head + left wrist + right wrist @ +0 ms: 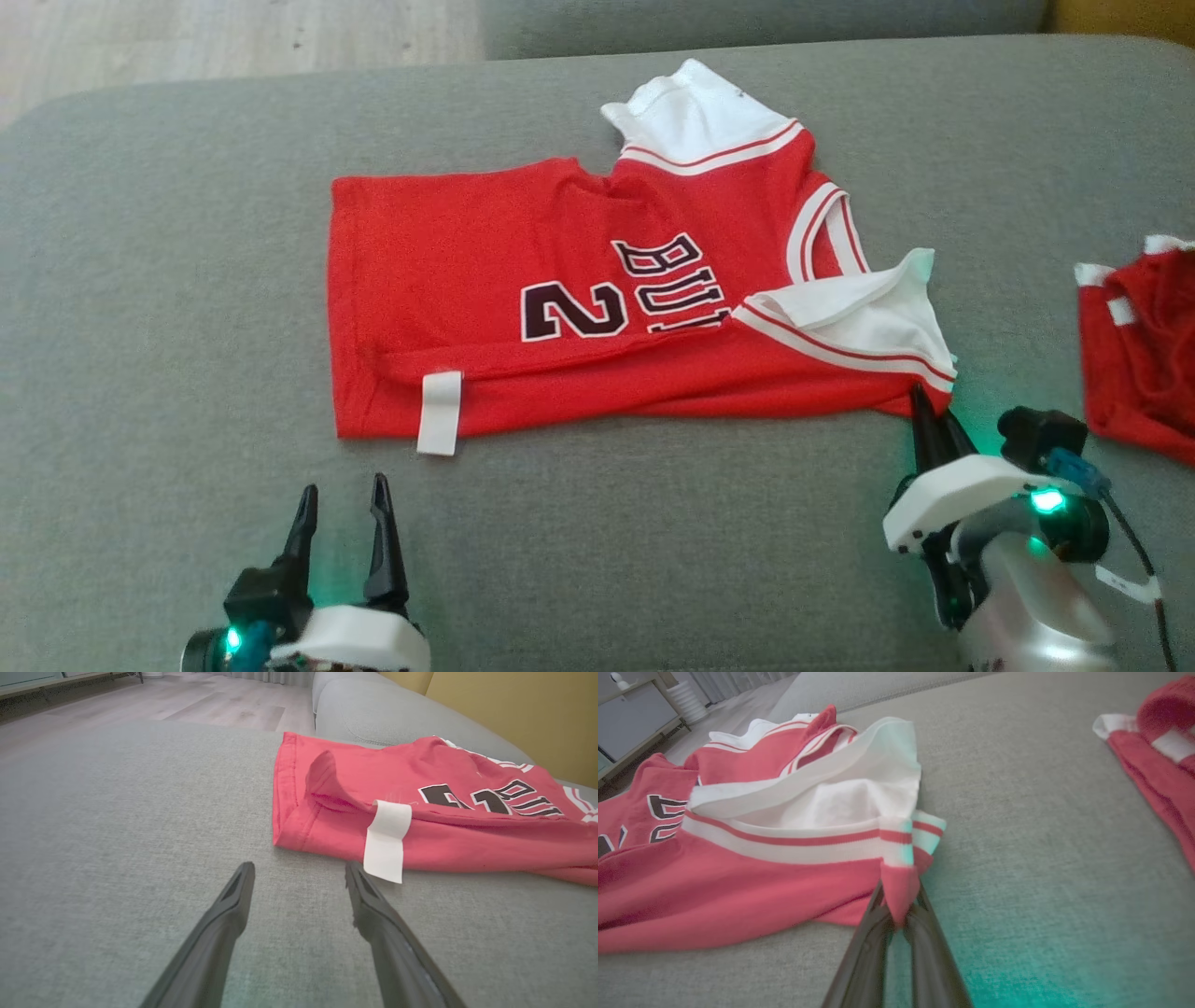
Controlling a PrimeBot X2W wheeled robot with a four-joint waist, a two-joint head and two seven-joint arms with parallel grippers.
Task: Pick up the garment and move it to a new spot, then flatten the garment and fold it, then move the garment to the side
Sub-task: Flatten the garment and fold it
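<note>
Two grippers flank the jersey (560, 299), which lies spread on the sofa (140, 280). The right gripper (932, 411) is clamped on the jersey's red corner under a sleeve. The left gripper (345, 485) gapes empty, just short of its hem.

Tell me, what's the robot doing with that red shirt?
The robot is working on a red jersey spread on a grey sofa cushion. Its right fingers are pinched shut on the jersey's near corner, just below the white sleeve. Its left fingers are open and touch nothing, a little short of the hem by the white tag. Another red garment lies off to the right.
</note>
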